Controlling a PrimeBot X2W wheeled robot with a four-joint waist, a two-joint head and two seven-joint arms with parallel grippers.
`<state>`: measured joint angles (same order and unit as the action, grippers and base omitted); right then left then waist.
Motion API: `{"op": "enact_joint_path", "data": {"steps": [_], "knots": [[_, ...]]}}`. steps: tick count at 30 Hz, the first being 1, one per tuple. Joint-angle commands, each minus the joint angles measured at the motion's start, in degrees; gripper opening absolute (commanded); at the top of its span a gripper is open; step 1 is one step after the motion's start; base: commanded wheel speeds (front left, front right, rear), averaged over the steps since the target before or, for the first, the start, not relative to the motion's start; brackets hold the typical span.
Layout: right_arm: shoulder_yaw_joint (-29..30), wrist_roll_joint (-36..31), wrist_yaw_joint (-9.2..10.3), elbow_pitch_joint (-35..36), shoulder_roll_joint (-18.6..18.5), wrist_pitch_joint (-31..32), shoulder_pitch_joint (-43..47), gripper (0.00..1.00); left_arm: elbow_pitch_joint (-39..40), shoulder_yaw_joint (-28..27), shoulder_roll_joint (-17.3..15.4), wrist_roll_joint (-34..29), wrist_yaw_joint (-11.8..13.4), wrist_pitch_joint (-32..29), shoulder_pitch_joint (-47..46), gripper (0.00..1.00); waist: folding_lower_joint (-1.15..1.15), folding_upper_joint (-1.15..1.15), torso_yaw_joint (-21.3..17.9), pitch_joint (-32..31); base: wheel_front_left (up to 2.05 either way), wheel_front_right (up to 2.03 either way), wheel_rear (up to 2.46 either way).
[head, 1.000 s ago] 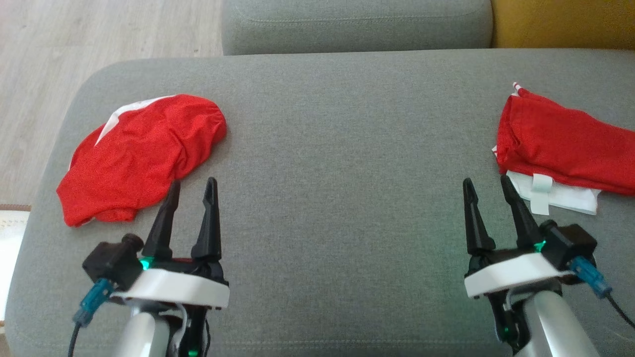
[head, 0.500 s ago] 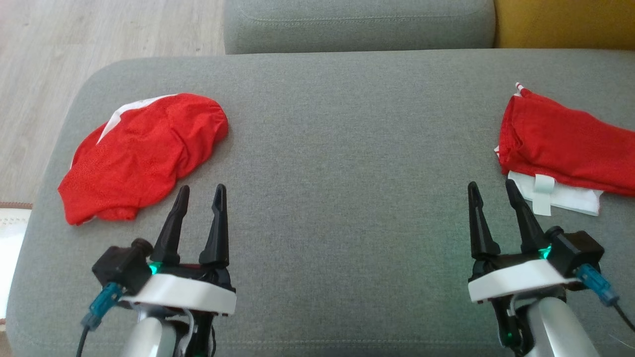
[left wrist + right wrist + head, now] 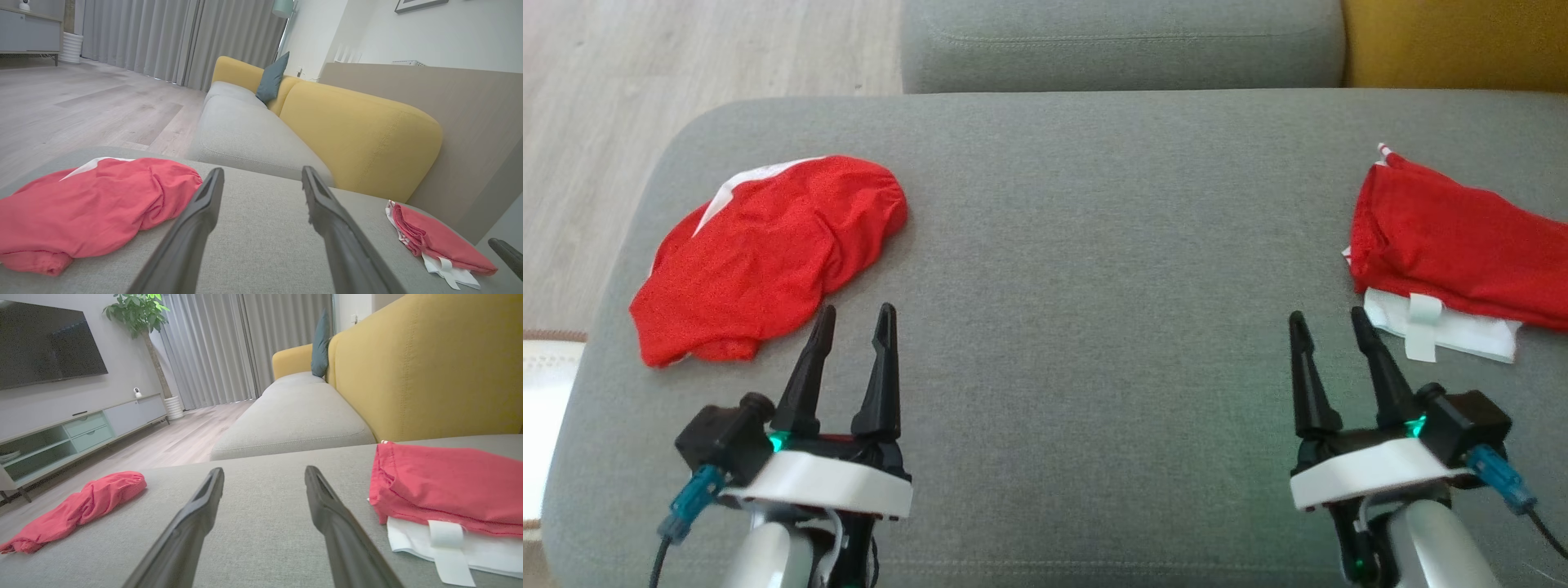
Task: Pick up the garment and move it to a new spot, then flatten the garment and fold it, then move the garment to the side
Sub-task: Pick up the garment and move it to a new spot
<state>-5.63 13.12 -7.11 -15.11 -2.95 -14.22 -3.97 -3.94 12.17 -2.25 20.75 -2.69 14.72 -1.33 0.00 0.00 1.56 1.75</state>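
A crumpled red garment (image 3: 768, 253) with a white patch lies on the left of the grey sofa seat (image 3: 1094, 245); it also shows in the left wrist view (image 3: 90, 208) and in the right wrist view (image 3: 77, 508). My left gripper (image 3: 857, 309) hovers open just right of its near edge, not touching it, fingers empty (image 3: 262, 169). A second red garment (image 3: 1454, 245), folded over white cloth, lies at the right edge (image 3: 445, 486). My right gripper (image 3: 1326, 314) stands open and empty just left of that pile's white corner.
The seat's rounded left edge drops to a wooden floor (image 3: 645, 65). Behind the seat are another grey cushion (image 3: 1119, 41) and a yellow backrest (image 3: 1454, 41). Bare grey fabric stretches between the two garments.
My left gripper has barely moved and is still beside the crumpled garment. The head view has shifted a little. Both garments lie as before.
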Motion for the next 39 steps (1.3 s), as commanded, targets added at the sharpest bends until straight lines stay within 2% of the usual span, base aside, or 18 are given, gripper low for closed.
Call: {"op": "enact_joint_path", "data": {"steps": [1, 9, 20, 27, 31, 39], "knots": [[-1.9, 0.2, -0.37, 2.0, 0.1, -0.8, -1.4, 1.00, 2.1, -2.0, -0.6, -0.5, 0.3, 0.3, -2.3, 1.00, 0.00, 0.00, 0.4, 0.1, 0.00, 0.00, 0.00], [-4.4, 0.1, -0.37, 2.3, 0.1, -0.8, -2.2, 1.00, 2.2, -3.7, -0.6, -0.9, 0.4, 0.3, -3.2, 1.00, 0.00, 0.00, 5.1, 0.7, 0.00, 0.00, 0.00], [-6.5, 0.6, -0.37, 1.4, 0.1, -0.8, -2.9, 1.00, 2.2, -5.8, -0.6, -1.0, 0.3, 0.3, -3.5, 1.00, 0.00, 0.00, 15.7, 1.0, 0.00, 0.00, 0.00], [-7.4, 1.2, -0.37, 0.6, 0.1, -0.8, -2.8, 1.00, 2.2, -6.6, -0.6, -1.0, 0.5, 0.3, -2.7, 1.00, 0.00, 0.00, 20.6, 0.4, 0.00, 0.00, 0.00], [-7.7, 1.7, -0.37, 0.3, 0.1, -0.8, -2.9, 1.00, 2.2, -6.6, -0.6, -1.1, 0.4, 0.3, -2.3, 1.00, 0.00, 0.00, 22.0, 0.1, 0.00, 0.00, 0.00], [-8.0, 2.3, -0.37, 0.1, 0.1, -0.8, -2.9, 1.00, 2.4, -6.9, -0.6, -1.3, 0.4, 0.3, -1.9, 1.00, 0.00, 0.00, 22.3, -0.2, 0.00, 0.00, 0.00]]}}
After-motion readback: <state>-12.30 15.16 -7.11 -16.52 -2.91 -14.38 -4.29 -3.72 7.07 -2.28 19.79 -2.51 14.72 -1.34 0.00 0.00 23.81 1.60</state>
